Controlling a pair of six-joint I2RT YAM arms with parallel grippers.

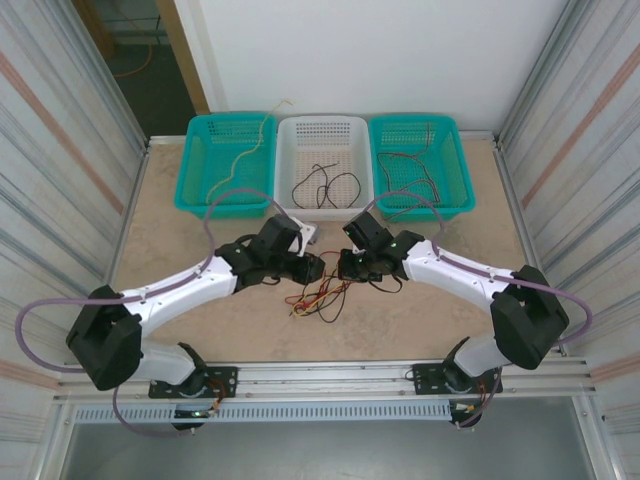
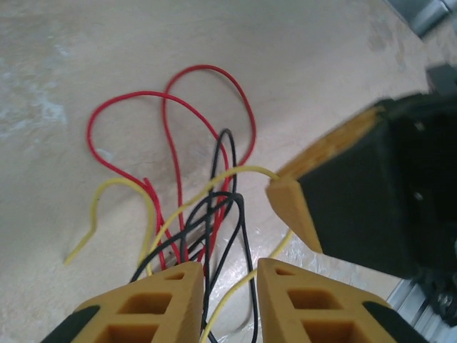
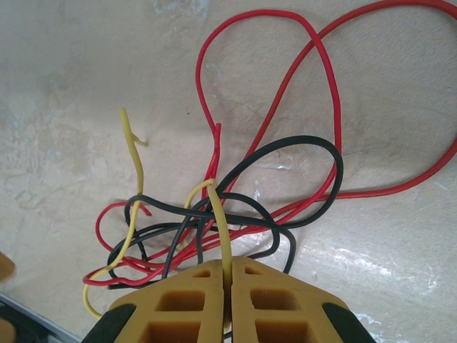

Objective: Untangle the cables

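— Three baskets along the far edge. Anything in them?

— Yes. The left basket (image 1: 190, 165) has a yellow cable (image 1: 243, 160). The white basket (image 1: 283, 170) has a black cable (image 1: 318, 185). The right basket (image 1: 462, 170) has red and dark cables (image 1: 405, 170). Each lies loose by itself, so I judge those sorted.

— What is left?

— One tangle (image 1: 320, 295) on the table (image 1: 200, 240), near the middle and between the two claws. Red, black and yellow loops cross over and under one another in it. From the wrist views I count at least one strand of each colour, though I can't say exactly how many.

— The claws?

— The right claw (image 3: 228, 263) is pinched tight on a yellow wire (image 3: 220, 214) that rises out of the knot into its jaws. The left claw (image 2: 230, 268) is raised over the left side of the tangle. Its jaws are narrow but apart. A black strand and a yellow strand run through the gap, and nothing looks clamped there.

— So how far along?

— Past the start, I'd say, but not near the end. The last knot hasn't been pulled apart yet. One strand is gripped, and no wire in the tangle lies free of the rest.
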